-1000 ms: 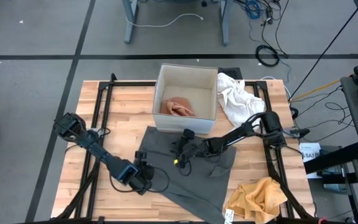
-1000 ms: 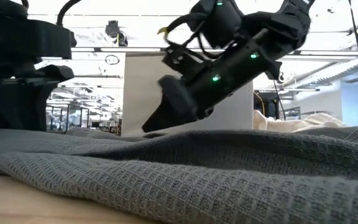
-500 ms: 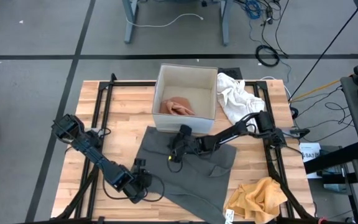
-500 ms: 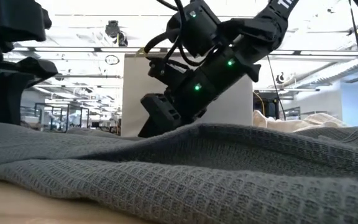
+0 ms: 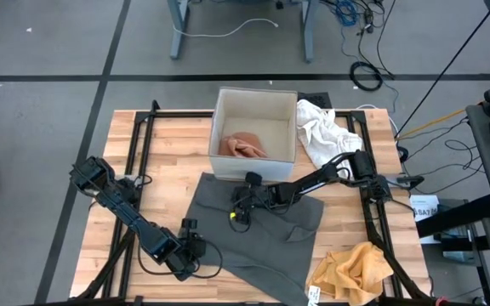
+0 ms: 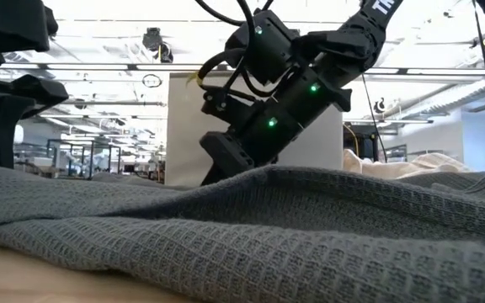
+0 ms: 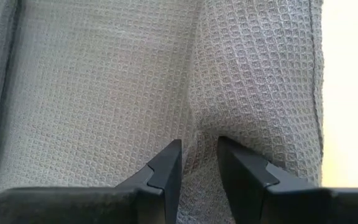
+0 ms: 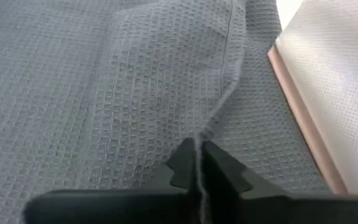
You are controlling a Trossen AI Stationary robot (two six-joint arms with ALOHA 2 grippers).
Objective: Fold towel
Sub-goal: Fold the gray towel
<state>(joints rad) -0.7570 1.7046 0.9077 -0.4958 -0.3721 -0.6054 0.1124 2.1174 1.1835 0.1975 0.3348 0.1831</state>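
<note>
A grey waffle-weave towel (image 5: 270, 242) lies rumpled on the wooden table, in front of a white box (image 5: 253, 102). My left gripper (image 5: 192, 253) stands at the towel's near left part, its fingers (image 7: 169, 165) part open at a ridge of cloth. My right gripper (image 5: 238, 211) is at the towel's far part, close to the box, shut on the cloth. In the low view the towel (image 6: 251, 227) fills the foreground and hides my right gripper's fingertips behind a raised fold. My left gripper has its two fingers apart at a small raised fold of the towel (image 7: 199, 134), not far from a hemmed edge (image 7: 319, 93). The fingers come from above, slanting steeply down. The cloth around the fold lies on the table. My right gripper pinches the towel's hemmed edge (image 8: 209, 127) between its two shut fingers, near the box wall (image 8: 328, 74). It reaches in from the table's right, slanting down. The edge rises in a narrow ridge to the fingers; the rest lies on the table.
The white box holds a peach cloth (image 5: 243, 146). A white cloth (image 5: 326, 132) lies to its right, and a yellow cloth (image 5: 356, 268) at the near right corner. Dark frame rails (image 5: 139, 153) run along both sides of the table.
My left gripper has gone a little toward the table's near edge along the towel's left side. My right gripper has come down to the towel and closed. In the low view a fold of towel now stands in front of its fingertips.
</note>
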